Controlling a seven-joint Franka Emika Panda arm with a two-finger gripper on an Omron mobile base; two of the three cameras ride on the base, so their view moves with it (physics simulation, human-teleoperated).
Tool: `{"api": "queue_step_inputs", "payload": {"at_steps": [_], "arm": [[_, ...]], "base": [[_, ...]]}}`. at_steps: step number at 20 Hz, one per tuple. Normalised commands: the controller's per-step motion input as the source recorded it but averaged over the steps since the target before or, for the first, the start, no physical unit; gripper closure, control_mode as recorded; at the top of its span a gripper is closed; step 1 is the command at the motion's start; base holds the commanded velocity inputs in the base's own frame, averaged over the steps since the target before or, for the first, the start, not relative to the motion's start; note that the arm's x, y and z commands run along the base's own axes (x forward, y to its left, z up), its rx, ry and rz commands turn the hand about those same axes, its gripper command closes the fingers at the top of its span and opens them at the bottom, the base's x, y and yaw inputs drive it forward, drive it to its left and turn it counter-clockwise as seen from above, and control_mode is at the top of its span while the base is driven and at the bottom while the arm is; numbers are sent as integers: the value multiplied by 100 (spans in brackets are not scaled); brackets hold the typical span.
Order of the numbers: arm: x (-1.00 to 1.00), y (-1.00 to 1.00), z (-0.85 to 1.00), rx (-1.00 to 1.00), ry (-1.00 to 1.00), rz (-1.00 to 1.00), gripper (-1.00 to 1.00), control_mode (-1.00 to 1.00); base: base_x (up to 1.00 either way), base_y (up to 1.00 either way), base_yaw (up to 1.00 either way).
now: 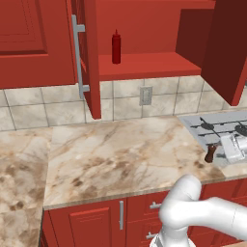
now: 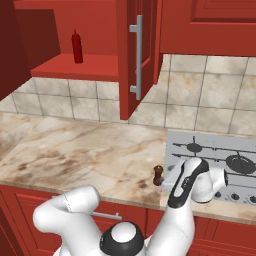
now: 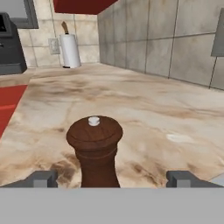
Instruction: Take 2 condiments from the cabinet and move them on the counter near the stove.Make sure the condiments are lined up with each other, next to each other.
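Nearest the hand camera stands the brown shaker (image 3: 94, 151), upright on the marble surface (image 1: 120, 154), with the two fingertips (image 3: 41, 179) of the tool (image 3: 114, 180) set wide on either side of it and touching neither flank, so the tool holds nothing. From the left base view the shaker (image 1: 211, 153) sits just beside the left edge of the stove (image 1: 219, 128), near the front of the surface; the right base view shows the same shaker (image 2: 158, 175) close against the white hand. The red bottle (image 1: 116, 47) is on the shelf of the open cabinet (image 1: 144, 65), well apart from the shaker, so by my reading one condiment is placed and one is yet to be fetched. The main risk, as I judge it, is a sideways pull of the tool: either fingertip could clip the tall, narrow shaker and tip it or slide it off its spot. A second risk lies above: the open cabinet door (image 1: 89, 58) with its long bar handle (image 1: 77, 55) hangs between the arm and the bottle, and a wide swing could strike it. A paper towel roll (image 3: 70, 50) and a wall outlet (image 1: 145, 95) stand clear of the work.
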Motion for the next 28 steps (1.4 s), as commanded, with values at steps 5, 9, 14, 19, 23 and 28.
{"api": "queue_step_inputs", "payload": {"at_steps": [5,9,14,19,23,28], "arm": [[-32,-10,34,0,0,0,-100,-100],[-52,0,54,0,0,0,-100,-100],[-47,30,56,0,0,-2,-100,-100],[-52,26,64,0,0,-14,-100,-100],[-56,26,55,0,0,-22,-100,-100],[-46,40,66,0,2,-22,-100,-100]], "base": [[0,0,0],[0,0,0],[0,0,0],[0,0,0],[0,0,0],[0,0,0]]}}
